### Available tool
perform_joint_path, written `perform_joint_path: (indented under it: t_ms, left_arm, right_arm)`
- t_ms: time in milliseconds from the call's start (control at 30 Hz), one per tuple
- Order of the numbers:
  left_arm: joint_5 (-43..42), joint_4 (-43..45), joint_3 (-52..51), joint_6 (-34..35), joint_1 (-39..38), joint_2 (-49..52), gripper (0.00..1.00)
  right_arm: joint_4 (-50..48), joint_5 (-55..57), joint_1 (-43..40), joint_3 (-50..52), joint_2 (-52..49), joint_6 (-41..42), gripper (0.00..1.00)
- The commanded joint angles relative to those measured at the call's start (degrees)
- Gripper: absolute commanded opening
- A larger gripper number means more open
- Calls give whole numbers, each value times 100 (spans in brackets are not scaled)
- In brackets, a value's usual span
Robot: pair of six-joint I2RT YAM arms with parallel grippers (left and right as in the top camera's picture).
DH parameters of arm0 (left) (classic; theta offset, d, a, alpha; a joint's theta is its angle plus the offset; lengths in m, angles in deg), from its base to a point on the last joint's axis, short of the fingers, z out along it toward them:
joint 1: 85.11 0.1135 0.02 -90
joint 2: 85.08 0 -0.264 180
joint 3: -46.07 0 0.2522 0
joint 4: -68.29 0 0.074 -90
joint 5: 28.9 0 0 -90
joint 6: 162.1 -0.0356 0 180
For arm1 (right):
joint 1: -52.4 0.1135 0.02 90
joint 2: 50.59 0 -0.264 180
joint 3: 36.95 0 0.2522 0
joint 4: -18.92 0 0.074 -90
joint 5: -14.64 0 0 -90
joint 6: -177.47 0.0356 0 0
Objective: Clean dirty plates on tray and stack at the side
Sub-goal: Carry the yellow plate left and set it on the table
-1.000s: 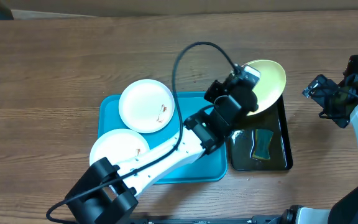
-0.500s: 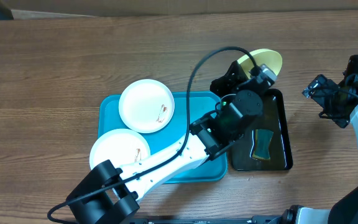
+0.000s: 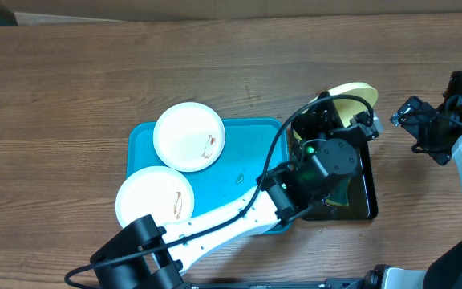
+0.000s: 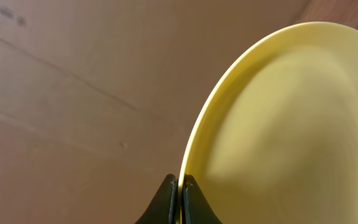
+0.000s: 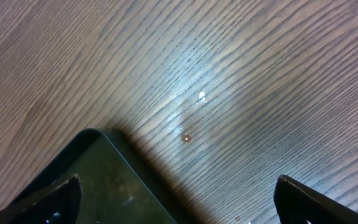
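My left gripper (image 4: 181, 186) is shut on the rim of the pale yellow-green plate (image 4: 284, 130) and holds it tilted on edge. In the overhead view that plate (image 3: 351, 90) shows above the black tray's far end, mostly hidden by my left arm (image 3: 327, 156). Two white plates with small reddish-brown smears lie on the turquoise tray (image 3: 251, 164): one at the far left (image 3: 188, 136), one at the near left (image 3: 154, 198). My right gripper (image 5: 176, 193) is open and empty over the tabletop, at the right edge of the overhead view (image 3: 423, 128).
A glossy black tray (image 3: 361, 189) stands right of the turquoise tray, with a green sponge (image 3: 342, 186) in it, partly under my left arm. Its corner shows in the right wrist view (image 5: 98, 186). Bare wood tabletop (image 3: 70, 88) lies all around.
My left arm has carried the yellow-green plate to the right and tipped it more on edge, over the black tray. The right arm has not moved.
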Motion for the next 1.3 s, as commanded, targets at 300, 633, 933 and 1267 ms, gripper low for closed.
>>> perform_joint_path:
  t_ms: [300, 633, 933, 1267]
  left_arm:
    - [190, -942, 129, 2691, 280, 7, 4]
    - [-3593, -2249, 160, 6341, 1899, -70, 4]
    - [-6881, -3274, 380, 7976, 4813, -197, 4]
    - [-7071, -5497, 374, 7565, 8437, -190, 4]
  right_arm:
    - [-15, 59, -11, -105, 7, 0, 100]
    - [-15, 59, -11, -105, 7, 0, 100]
    - [-15, 61, -11, -105, 7, 0, 100]
    - [-17, 61, -11, -105, 7, 0, 100]
